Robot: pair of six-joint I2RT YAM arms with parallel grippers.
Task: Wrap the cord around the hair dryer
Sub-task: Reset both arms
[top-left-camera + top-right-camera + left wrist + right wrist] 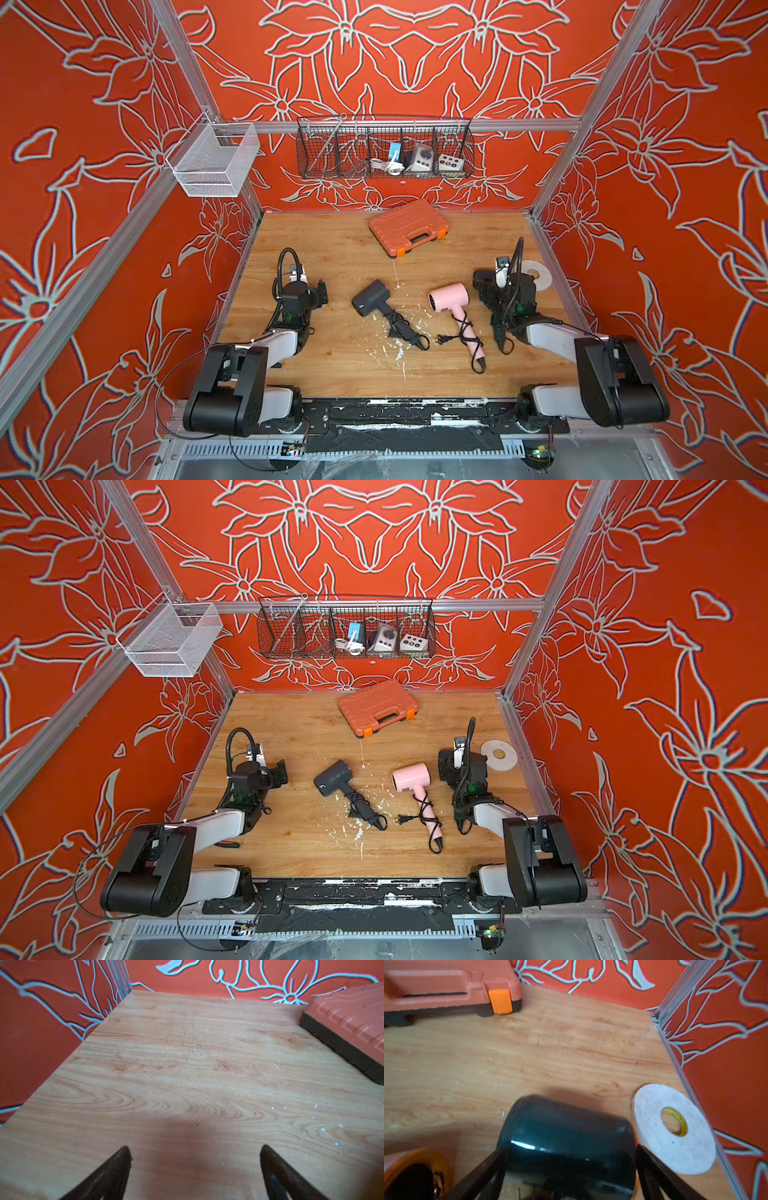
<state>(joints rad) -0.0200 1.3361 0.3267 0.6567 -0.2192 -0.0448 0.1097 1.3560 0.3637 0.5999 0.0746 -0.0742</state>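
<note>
L end effector (194,1147) wide open; R end effector (571,1149) open astride dark cylinder (566,1124)

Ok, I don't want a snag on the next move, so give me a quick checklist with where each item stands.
1. Left gripper open and empty: ok.
2. Grey hair dryer cord wound on its handle: ok.
3. Pink hair dryer cord wound on its handle, plug sticking out: ok.
4. Right gripper grip on the dark barrel between its jaws: cannot tell.
5. Room beside the right gripper: probably not ok, tape roll crowds it.
</note>
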